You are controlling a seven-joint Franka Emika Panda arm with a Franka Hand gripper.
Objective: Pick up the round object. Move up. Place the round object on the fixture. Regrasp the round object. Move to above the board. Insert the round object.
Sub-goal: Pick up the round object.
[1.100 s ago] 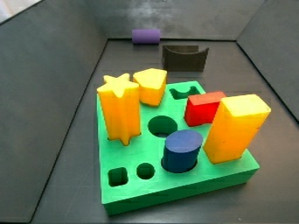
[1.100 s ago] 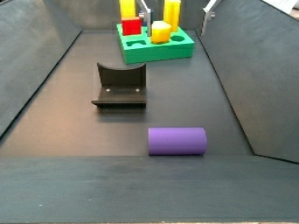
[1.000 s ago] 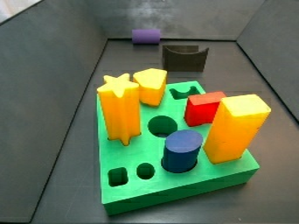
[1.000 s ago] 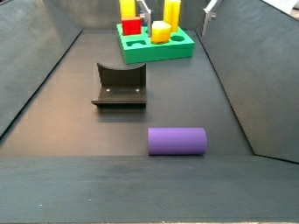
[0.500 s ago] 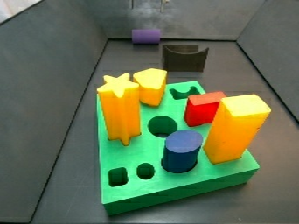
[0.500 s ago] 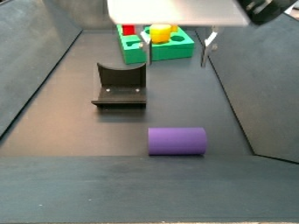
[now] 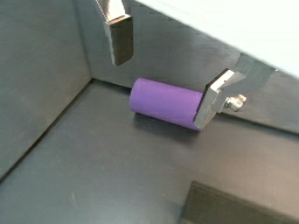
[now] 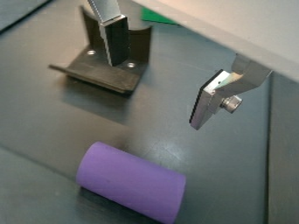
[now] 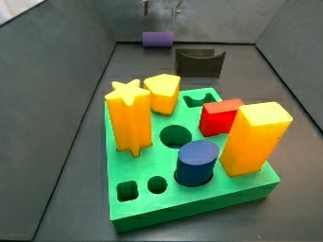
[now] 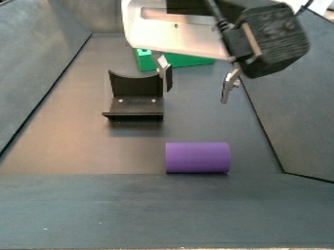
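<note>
Nothing is held yet: the gripper (image 10: pixel 193 81) hangs above the floor with its two fingers spread wide and bare, and the round object (image 10: pixel 198 157) lies on its side on the dark floor, nearer the camera than the fixture (image 10: pixel 133 97) in that side view. In a side view from the board end, the peg (image 9: pixel 158 39) sits at the far wall, just left of the fixture (image 9: pixel 199 60), with the gripper (image 9: pixel 161 9) faint above it.

I judge the step in hand to be the pick-up.

Risks as I read them:
- In a wrist view the purple peg (image 7: pixel 167 101) lies well below the gripper but appears to overlap one finger (image 7: pixel 219 94), with the other finger (image 7: pixel 121 40) well apart from it. If I descend off-centre, that near pad could land on the peg or nudge it.
- The peg is smooth and lying down; a one-sided touch may roll it toward the wall.
- In a wrist view the fixture (image 8: pixel 103 65) lies near the finger (image 8: pixel 114 37). A sideways correction could clip it.
- The board (image 9: pixel 190 170) with its tall pegs is well apart, no worry now.

The fingertips are still well above the floor.
</note>
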